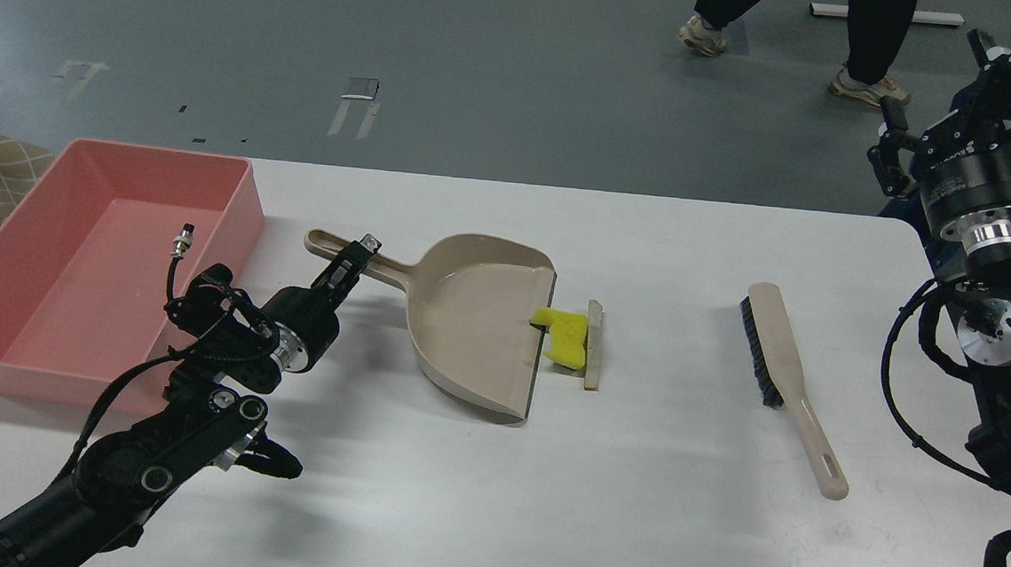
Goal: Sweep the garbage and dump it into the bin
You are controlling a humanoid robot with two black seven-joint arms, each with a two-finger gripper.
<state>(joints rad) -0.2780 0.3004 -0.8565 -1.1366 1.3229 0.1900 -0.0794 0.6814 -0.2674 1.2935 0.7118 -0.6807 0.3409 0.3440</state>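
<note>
- Head view, the only one: white table (472, 512) running across the frame, grey floor beyond it.
- Bin (50, 305), a shallow salmon-pink tub, sits at the table's left end; its long axis runs from the near edge toward the far edge, leaning slightly right, and its open top faces up.
- Dustpan (481, 317), beige, lies flat near the table's middle, just right of the bin but apart from it. Its handle points left and slightly away; its wide straight mouth faces right.
- Garbage: yellow chunk (566, 339) lies right at the dustpan's mouth, its left tip reaching over the lip. Pale slice (593, 345) lies just right of the chunk, touching or nearly touching it, long axis near-to-far, parallel to the mouth.
- Brush (779, 374) lies well right of the scraps, long axis running near-right to far-left, bristles along its left side at the far end, handle toward the near edge.
- Left gripper (355, 266) is at the dustpan's handle, pointing up and right; whether its fingers clasp the handle or only hover over it, I cannot tell.
- Right gripper (890, 155) is raised at the right edge, beyond the table's far right corner, well away from the brush; its dark fingers cannot be told apart.
- Legs and shoes of a person (869, 51) show on the floor at the top.
</note>
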